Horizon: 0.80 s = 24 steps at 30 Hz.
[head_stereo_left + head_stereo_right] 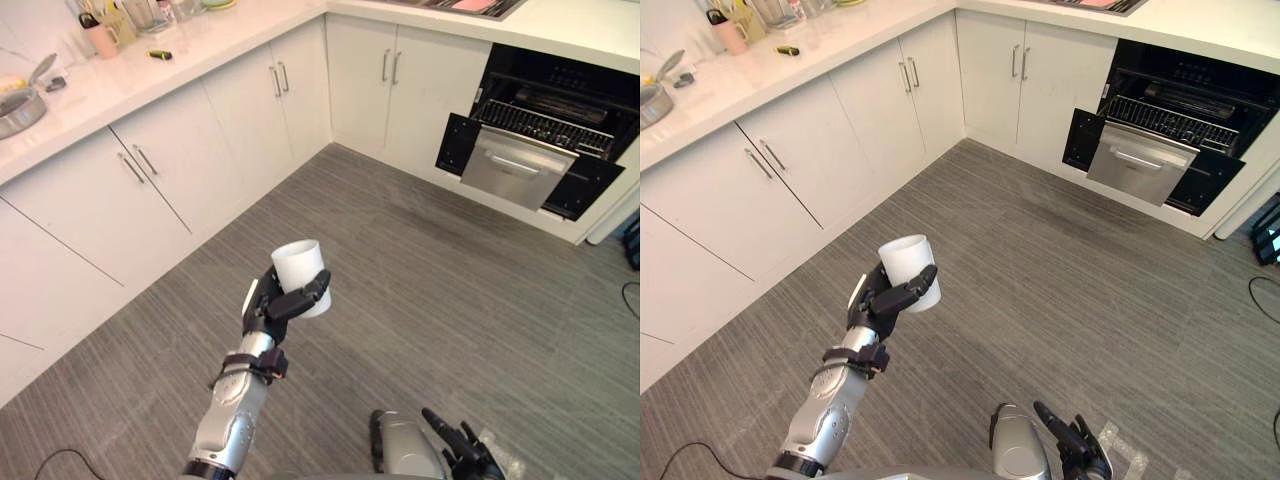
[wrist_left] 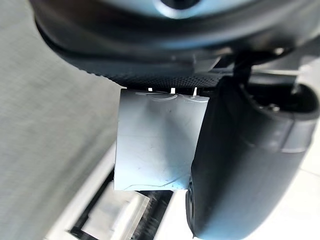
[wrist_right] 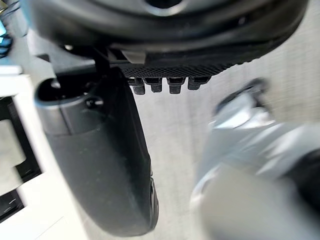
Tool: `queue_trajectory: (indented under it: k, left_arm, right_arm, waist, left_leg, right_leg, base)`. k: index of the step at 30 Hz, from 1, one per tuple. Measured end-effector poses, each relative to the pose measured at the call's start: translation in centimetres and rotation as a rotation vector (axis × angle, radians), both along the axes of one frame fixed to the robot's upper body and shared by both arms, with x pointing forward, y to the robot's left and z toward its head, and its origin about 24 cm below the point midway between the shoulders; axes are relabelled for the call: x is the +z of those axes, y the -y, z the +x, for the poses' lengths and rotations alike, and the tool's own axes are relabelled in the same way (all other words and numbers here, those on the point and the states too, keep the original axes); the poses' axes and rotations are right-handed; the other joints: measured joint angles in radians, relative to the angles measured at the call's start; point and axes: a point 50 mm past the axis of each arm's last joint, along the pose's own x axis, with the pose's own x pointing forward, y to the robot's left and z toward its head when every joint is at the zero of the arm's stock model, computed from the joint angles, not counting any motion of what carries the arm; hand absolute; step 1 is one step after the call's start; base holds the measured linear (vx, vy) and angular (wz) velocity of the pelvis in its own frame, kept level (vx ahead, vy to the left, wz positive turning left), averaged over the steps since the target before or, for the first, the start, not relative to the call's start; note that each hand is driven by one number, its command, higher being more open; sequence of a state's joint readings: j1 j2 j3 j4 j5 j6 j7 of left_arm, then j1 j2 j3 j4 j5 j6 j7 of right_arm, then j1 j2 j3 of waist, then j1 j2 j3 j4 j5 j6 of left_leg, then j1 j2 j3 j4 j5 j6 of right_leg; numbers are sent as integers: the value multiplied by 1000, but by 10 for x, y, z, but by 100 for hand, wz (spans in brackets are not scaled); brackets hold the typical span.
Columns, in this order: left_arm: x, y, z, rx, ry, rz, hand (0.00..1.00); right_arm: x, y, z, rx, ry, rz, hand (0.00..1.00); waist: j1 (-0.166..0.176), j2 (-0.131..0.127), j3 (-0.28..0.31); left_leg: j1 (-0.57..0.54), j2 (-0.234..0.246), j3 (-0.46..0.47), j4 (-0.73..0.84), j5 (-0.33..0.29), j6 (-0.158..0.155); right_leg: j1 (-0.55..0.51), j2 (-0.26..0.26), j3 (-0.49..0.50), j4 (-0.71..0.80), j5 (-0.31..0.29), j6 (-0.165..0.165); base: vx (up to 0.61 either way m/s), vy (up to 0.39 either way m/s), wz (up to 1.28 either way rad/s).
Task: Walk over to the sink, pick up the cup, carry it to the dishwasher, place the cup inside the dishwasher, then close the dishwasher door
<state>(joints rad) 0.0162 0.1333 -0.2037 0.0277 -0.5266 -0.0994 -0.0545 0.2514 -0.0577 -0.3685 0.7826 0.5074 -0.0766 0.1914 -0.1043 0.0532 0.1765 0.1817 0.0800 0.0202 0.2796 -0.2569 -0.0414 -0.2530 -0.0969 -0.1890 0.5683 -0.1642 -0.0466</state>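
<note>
Over the grey floor (image 1: 430,290), midway across the kitchen, the cup (image 1: 296,266) is held in the left hand (image 1: 268,303), so the pick-up is judged done and the carry is judged under way. The dishwasher (image 1: 545,125) is seen well apart from it, at the far right under the counter (image 1: 570,25), with its door (image 1: 516,166) hanging open and a rack showing above it. Left to do, by this reading: the rest of the walk, the cup placed inside, the door closed. The left arm is reached forward from the lower left, forearm angled up, and the cup is held roughly upright, mouth up. Fingers and thumb are clamped round the cup's lower half, as is confirmed in the left wrist view. The right hand (image 1: 463,446) is seen low at the bottom right, fingers loosely extended and apart, nothing held.
</note>
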Motion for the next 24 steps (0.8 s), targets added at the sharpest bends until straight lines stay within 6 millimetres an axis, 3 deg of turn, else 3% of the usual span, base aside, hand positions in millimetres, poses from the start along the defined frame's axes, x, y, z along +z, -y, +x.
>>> queue_trajectory:
  k: [1, 2, 3, 4, 5, 7, 8, 10, 11, 12, 13, 14, 15, 16, 17, 18, 19, 20, 21, 22, 23, 24]
  left_arm:
    - [6, 2, -1, -16, 34, 7, 0]
    - [8, 3, -2, -18, 42, -1, 0]
    - [9, 6, -3, -18, 49, -9, 0]
    - [11, 7, -4, -16, 57, -10, 0]
    - [13, 10, -10, -9, 65, -39, 0]
    - [10, 9, -16, 11, 53, -56, 0]
    - [7, 5, -18, 29, 34, -51, 0]
    - [5, 0, -19, 46, 23, -46, 0]
    - [5, -4, -19, 61, 23, -44, 0]
    - [6, -8, -19, 79, 28, -43, 0]
    - [7, -10, -20, 90, 35, -42, 0]
    - [12, -15, -22, 118, 56, -29, 0]
    - [17, -18, -25, 136, 78, -26, 0]
    - [19, -19, -26, 139, 89, -25, 0]
    - [24, -19, -26, 140, 116, -17, 0]
    - [26, -21, -26, 143, 130, -6, 0]
    - [26, -28, -26, 156, 141, 22, 0]
    - [26, -38, -25, 185, 142, 42, 0]
    - [26, -43, -25, 207, 143, 46, 0]
    - [26, -54, -27, 264, 144, 48, 0]
    - [28, -59, -28, 300, 153, 42, 0]
    - [30, -60, -28, 309, 173, 48, 0]
  right_arm:
    - [3, -1, 1, -3, 21, -12, 100]
    - [3, -2, 2, -6, 22, -15, 100]
    - [3, -4, 1, -3, 16, -19, 100]
    - [3, -5, 1, 4, 11, -22, 100]
    - [4, -8, -1, 22, 5, -37, 100]
    - [6, -8, -4, 31, 8, -56, 100]
    - [10, -7, 2, 20, 39, -69, 100]
    - [18, -2, 17, 0, 115, -85, 100]
    - [30, 1, 33, -6, 205, -99, 100]
    - [46, -1, 54, 15, 312, -115, 100]
    - [55, -1, 66, 35, 371, -128, 100]
    - [73, -7, 92, 80, 489, -142, 100]
    - [90, -9, 111, 114, 586, -167, 100]
    - [95, -9, 117, 124, 621, -175, 100]
    - [104, -6, 123, 128, 665, -196, 100]
    - [104, -6, 123, 124, 672, -194, 100]
    - [102, -10, 123, 120, 673, -179, 100]
    - [101, -12, 122, 117, 674, -165, 100]
    - [102, -12, 122, 119, 678, -166, 100]
    - [103, -10, 123, 130, 671, -163, 100]
    - [103, -9, 123, 130, 671, -159, 100]
    - [102, -7, 120, 112, 671, -159, 100]
  waist:
    - [-1, -13, -17]
    - [0, -6, -27]
    - [-2, 0, -30]
    - [-1, 2, -32]
    - [8, 21, -43]
    - [15, 38, -58]
    - [18, 47, -62]
    - [27, 42, -59]
    - [44, 37, -56]
    - [57, 30, -52]
    - [61, 25, -49]
    - [65, 15, -43]
    - [68, 16, -42]
    - [68, 22, -45]
    - [70, 40, -39]
    - [77, 35, -35]
    - [95, 4, -24]
    - [88, -28, -17]
    - [86, -32, -13]
    - [93, -31, -12]
    - [98, -31, -14]
    - [101, -52, -26]
  left_leg:
    - [-25, 1, -4, 80, 4, -8]
    - [-52, 10, -5, 150, -2, -36]
    - [-90, 27, 0, 252, 2, -108]
    - [-122, 42, 4, 337, 12, -148]
    - [-219, 91, 7, 568, 100, -195]
    - [-293, 152, 21, 733, 263, -184]
    - [-360, 184, 33, 880, 283, -173]
    - [-415, 187, 98, 918, 178, -83]
    - [-445, 180, 164, 856, 97, -30]
    - [-475, 158, 210, 730, 54, 1]
    - [-487, 137, 222, 638, 48, 4]
    - [-501, 93, 232, 403, 56, -5]
    - [-503, 53, 232, 127, 133, -15]
    - [-498, 41, 227, -7, 191, -14]
    - [-484, 33, 218, -177, 300, -20]
    - [-474, 33, 205, -163, 382, 3]
    - [-450, 34, 220, -82, 437, 48]
    - [-459, 19, 221, 13, 362, 68]
    - [-474, 23, 214, 75, 330, 68]
    - [-502, 32, 154, 225, 232, 41]
    - [-528, 27, 159, 311, 183, 51]
    - [-516, -11, 153, 286, 149, 41]
  right_leg:
    - [40, -7, -22, -35, -64, 13]
    - [53, -4, -35, -39, -84, 17]
    - [76, 2, -47, -44, -108, 12]
    - [91, 9, -54, -45, -123, 7]
    - [133, 36, -67, -47, -155, -3]
    - [187, 80, -60, -75, -175, -18]
    - [250, 98, -40, -111, -184, -32]
    - [304, 93, 1, -150, -186, -28]
    - [341, 77, 48, -188, -169, -4]
    - [379, 57, 94, -225, -163, 6]
    - [394, 43, 116, -242, -162, 9]
    - [411, 16, 154, -258, -161, 11]
    - [427, 1, 181, -263, -161, 11]
    - [437, 2, 188, -263, -161, 12]
    - [477, 17, 194, -259, -168, 38]
    - [504, 20, 202, -252, -181, 61]
    - [552, -10, 212, -236, -193, 85]
    - [562, -30, 218, -224, -178, 101]
    - [556, -32, 226, -220, -151, 92]
    - [563, -40, 258, -179, -109, 90]
    - [557, -46, 267, -134, -85, 100]
    - [527, -79, 265, -64, -76, 115]
  base:
    - [213, -180, 30]
    - [247, -199, 37]
    - [164, -116, 29]
    - [202, -136, 25]
    - [225, -137, 2]
    - [295, -118, -20]
    - [381, -53, -40]
    - [395, -26, -65]
    - [521, 15, -106]
    - [540, 45, -110]
    - [560, 92, -110]
    - [496, 140, -104]
    - [514, 167, -93]
    - [559, 227, -64]
    - [475, 217, -40]
    - [606, 255, -60]
    - [571, 209, -41]
    - [546, 171, -31]
    - [585, 171, -33]
    - [473, 129, -50]
    - [542, 214, -53]
    - [334, 195, -25]
